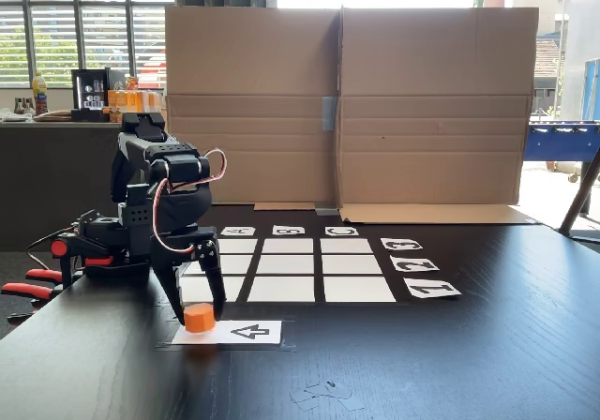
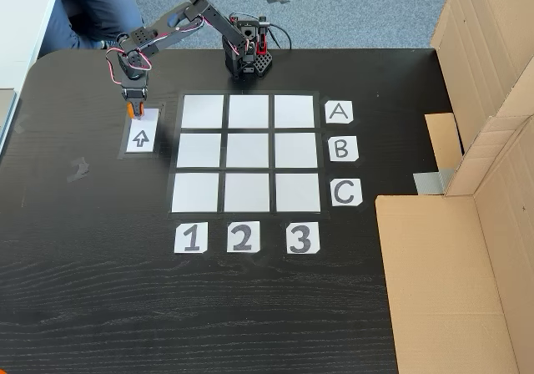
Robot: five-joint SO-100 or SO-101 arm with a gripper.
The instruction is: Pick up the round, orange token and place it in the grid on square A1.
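Claw (image 1: 201, 315) points down over arrow card (image 1: 246, 332), fingers spread either side of token (image 1: 198, 318); whether pads touch token, cannot tell. Token sits between fingertips, on card end by arrowhead. In top-down fixed view, claw (image 2: 133, 107) and token (image 2: 133, 109) at card's (image 2: 140, 138) far end, arrow pointing toward claw. Grid (image 2: 247, 153) just right of claw there. A1 (image 2: 203, 111) is grid cell nearest claw, bare. Label A (image 2: 338, 111) well right of claw, beyond grid. Cardboard (image 2: 467, 249) far right.
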